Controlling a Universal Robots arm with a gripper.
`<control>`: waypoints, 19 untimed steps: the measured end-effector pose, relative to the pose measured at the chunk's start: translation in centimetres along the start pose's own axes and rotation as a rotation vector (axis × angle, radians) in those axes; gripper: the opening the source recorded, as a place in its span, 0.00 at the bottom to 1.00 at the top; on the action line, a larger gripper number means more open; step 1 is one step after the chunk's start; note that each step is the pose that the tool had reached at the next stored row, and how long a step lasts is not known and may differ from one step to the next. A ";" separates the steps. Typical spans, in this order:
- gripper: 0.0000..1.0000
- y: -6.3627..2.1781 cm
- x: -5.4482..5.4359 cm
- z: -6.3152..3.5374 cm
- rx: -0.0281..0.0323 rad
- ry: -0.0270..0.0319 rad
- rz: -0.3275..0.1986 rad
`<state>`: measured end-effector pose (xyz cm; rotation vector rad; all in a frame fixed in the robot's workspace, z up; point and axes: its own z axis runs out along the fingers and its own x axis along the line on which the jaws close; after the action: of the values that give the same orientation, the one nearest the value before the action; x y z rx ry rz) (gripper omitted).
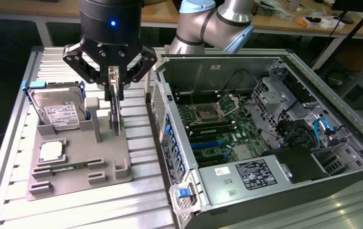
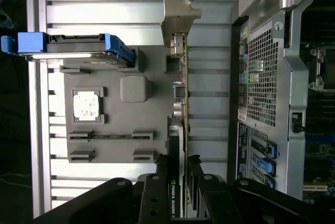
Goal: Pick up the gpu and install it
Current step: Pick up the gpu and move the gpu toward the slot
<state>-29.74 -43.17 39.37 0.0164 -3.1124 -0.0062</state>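
The gpu (image 1: 114, 119) is a thin dark card standing on edge over the right side of the grey holder (image 1: 73, 179). My gripper (image 1: 114, 94) comes down from above and is shut on the card's upper edge. The card's lower end hangs above the holder; it is lifted clear. In the wrist view the gpu (image 2: 177, 130) runs edge-on between my black fingers (image 2: 159, 182), with its silvery bracket (image 2: 179, 12) at the far end. The open computer case (image 1: 309, 157) lies to the exterior view's right, motherboard (image 1: 219, 126) exposed.
On the grey holder (image 2: 120, 130) stand a silver hard drive (image 1: 57, 112) in a blue frame (image 2: 73, 43), a square processor chip (image 1: 51, 151) and a narrow green memory stick (image 1: 67, 167). The case's side wall (image 1: 168, 138) rises close beside the card. Everything rests on a ribbed aluminium table (image 1: 92, 205).
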 end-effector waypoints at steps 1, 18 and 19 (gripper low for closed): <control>0.27 0.00 0.0 -0.15 0.0000 0.0000 0.000; 0.27 -0.02 -3.1 -3.76 0.0000 0.0001 0.000; 0.27 -0.02 -3.4 -3.95 0.0001 0.0001 0.000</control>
<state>-26.27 -43.17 43.22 0.0164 -3.1123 -0.0061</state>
